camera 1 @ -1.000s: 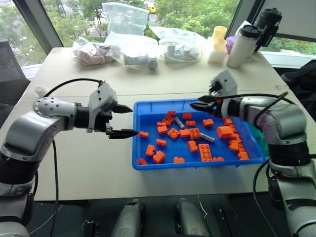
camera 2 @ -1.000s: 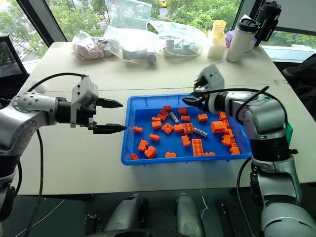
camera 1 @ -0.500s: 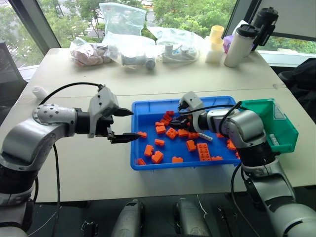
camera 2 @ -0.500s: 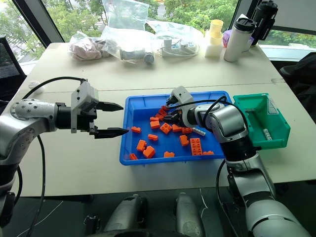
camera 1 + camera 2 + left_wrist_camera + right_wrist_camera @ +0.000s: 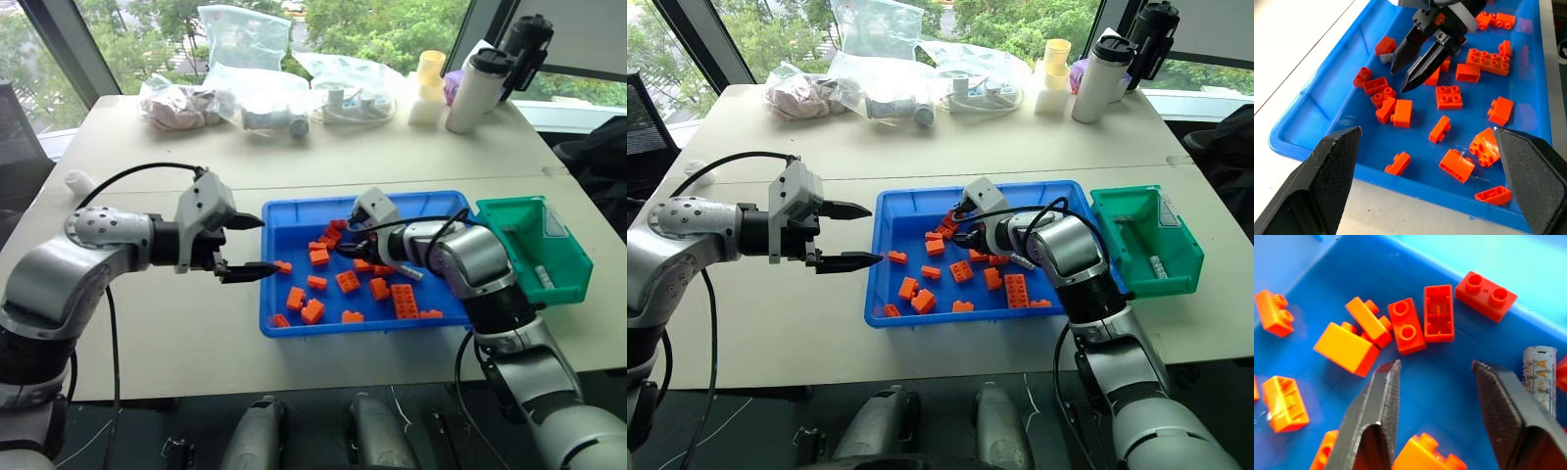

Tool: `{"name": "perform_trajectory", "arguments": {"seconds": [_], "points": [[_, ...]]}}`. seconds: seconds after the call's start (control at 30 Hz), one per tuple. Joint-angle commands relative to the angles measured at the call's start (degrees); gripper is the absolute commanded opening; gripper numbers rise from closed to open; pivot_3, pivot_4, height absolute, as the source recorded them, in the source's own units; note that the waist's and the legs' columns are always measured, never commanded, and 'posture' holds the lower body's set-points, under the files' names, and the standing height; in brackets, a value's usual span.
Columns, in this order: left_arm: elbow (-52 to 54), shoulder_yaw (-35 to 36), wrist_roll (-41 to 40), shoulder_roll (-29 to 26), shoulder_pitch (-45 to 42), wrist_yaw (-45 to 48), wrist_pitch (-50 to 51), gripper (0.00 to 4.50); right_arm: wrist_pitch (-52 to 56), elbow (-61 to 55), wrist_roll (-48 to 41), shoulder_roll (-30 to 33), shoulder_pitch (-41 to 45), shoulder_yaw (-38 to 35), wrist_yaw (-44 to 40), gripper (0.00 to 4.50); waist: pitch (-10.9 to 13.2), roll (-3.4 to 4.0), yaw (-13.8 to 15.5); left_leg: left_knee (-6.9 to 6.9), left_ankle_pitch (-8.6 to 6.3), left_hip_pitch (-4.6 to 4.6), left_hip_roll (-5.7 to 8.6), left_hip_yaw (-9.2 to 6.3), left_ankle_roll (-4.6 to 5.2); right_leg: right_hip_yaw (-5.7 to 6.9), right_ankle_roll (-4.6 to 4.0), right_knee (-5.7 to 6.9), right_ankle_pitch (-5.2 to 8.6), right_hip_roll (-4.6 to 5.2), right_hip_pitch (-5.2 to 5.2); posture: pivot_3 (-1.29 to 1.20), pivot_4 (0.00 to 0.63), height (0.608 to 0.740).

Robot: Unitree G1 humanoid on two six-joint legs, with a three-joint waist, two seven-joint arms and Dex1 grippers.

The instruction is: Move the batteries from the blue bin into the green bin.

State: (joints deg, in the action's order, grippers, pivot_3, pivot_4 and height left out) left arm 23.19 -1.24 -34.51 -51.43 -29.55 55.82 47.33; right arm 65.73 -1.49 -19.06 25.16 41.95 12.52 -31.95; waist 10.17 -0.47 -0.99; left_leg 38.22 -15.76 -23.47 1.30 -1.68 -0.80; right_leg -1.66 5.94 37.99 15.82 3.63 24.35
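Hovering spread-jawed in the glossy blue bin (image 5: 294, 328) mid-frame, the right gripper (image 5: 1435, 382) flanks one AA battery (image 5: 1540, 377) among studded orange bricks (image 5: 1449, 96); left gripper (image 5: 252, 246) spread; green bin (image 5: 534, 247) right.

A grey-silver battery (image 5: 1540, 377) lying in the blue bin (image 5: 1557, 264) carries the size mark "AA" in gold letters along its side. Smaller print beside that mark is too fine to read. No other lettering can be made out.
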Motion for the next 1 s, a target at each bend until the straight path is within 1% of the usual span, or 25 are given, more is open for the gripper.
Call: {"name": "perform_trajectory", "arguments": {"seconds": [0.03,0.07,0.17,0.3,0.47,0.73,0.77,0.83,0.87,0.9,1.0], "points": [[1.1,1.4,-0.4,0.1,-0.2,-0.2,-0.6,4.5,1.7,-5.3,-1.3,-0.3,0.0,-3.6,1.1,4.18,0.0,0.0,0.0,0.0,0.0,0.0,0.0,0.0,0.0,0.0,0.0,0.0,0.0,0.0,0.0,0.0,0.15,0.74],[1.0,1.3,-0.3,0.2,-0.2,-0.2,-0.7,4.5,2.2,-6.2,-1.4,-0.2,0.0,-4.3,1.6,4.45,0.0,0.0,0.0,0.0,0.0,0.0,0.0,0.0,0.0,0.0,0.0,0.0,0.0,0.0,0.0,0.0,0.15,0.74],[1.0,1.2,-0.2,0.3,-0.3,-0.1,-0.8,4.5,4.2,-8.1,-1.7,-0.1,-0.2,-6.1,3.1,4.45,0.0,0.0,0.0,0.0,0.0,0.0,0.0,0.0,0.0,0.0,0.0,0.0,0.0,0.0,0.0,0.0,0.15,0.74],[0.5,0.6,0.1,0.7,-0.4,0.1,-1.2,4.5,5.7,-9.5,-0.4,1.4,-2.2,-6.2,5.2,4.45,0.0,0.0,0.0,0.0,0.0,0.0,0.0,-0.01,0.0,0.0,0.0,0.0,0.0,0.0,0.0,0.0,0.15,0.74],[-0.1,-0.3,0.9,1.1,-1.0,0.3,-1.7,4.5,4.6,-5.8,0.6,0.7,-2.9,-5.2,6.1,4.45,0.0,0.0,0.0,0.0,0.0,0.0,0.0,0.0,0.0,0.0,0.0,0.0,0.0,0.0,0.0,0.0,0.15,0.74],[-0.2,-0.3,1.4,1.6,-1.5,0.2,-1.5,4.5,0.3,2.8,2.6,-1.4,-0.8,-3.6,6.3,4.45,0.0,-0.02,-0.1,0.0,0.0,0.01,0.0,0.01,0.0,0.0,0.0,0.01,0.0,-0.02,0.0,0.0,0.15,0.74],[0.1,-0.1,1.3,1.6,-1.3,0.1,-1.3,4.5,-0.3,3.8,3.3,-1.4,-0.5,-2.4,6.0,4.21,0.0,-0.04,-0.1,0.0,0.01,0.01,0.0,0.01,-0.01,0.0,0.0,0.01,0.0,-0.02,0.0,0.0,0.15,0.74],[0.5,0.2,1.2,1.5,-1.0,0.0,-0.9,4.5,-1.5,4.9,4.5,-1.2,-0.1,-0.6,5.6,3.58,0.0,-0.04,-0.1,0.0,0.01,0.01,0.0,0.01,-0.03,0.0,0.0,0.02,0.0,-0.02,0.0,0.0,0.15,0.74],[0.8,0.3,1.1,1.4,-0.9,0.0,-0.8,4.5,-2.0,5.2,5.1,-1.1,0.0,0.2,5.5,3.01,0.0,-0.05,-0.1,0.0,0.01,0.02,0.0,0.0,-0.03,0.0,0.0,0.03,0.0,-0.02,0.0,0.0,0.15,0.74],[0.9,0.3,1.0,1.3,-0.8,0.0,-0.7,4.5,-2.3,5.2,5.3,-1.2,0.1,0.4,5.4,2.55,0.0,-0.05,-0.1,0.0,0.01,0.02,0.0,0.0,-0.03,0.0,0.0,0.03,0.0,-0.02,0.0,0.0,0.15,0.74],[1.1,0.4,1.0,1.2,-0.7,-0.1,-0.4,4.5,-2.1,4.7,5.6,-1.4,0.3,0.3,5.0,0.89,0.0,-0.05,-0.1,0.0,0.02,0.02,-0.01,0.0,-0.03,0.0,0.0,0.03,0.0,-0.02,0.0,0.0,0.15,0.74]]}}
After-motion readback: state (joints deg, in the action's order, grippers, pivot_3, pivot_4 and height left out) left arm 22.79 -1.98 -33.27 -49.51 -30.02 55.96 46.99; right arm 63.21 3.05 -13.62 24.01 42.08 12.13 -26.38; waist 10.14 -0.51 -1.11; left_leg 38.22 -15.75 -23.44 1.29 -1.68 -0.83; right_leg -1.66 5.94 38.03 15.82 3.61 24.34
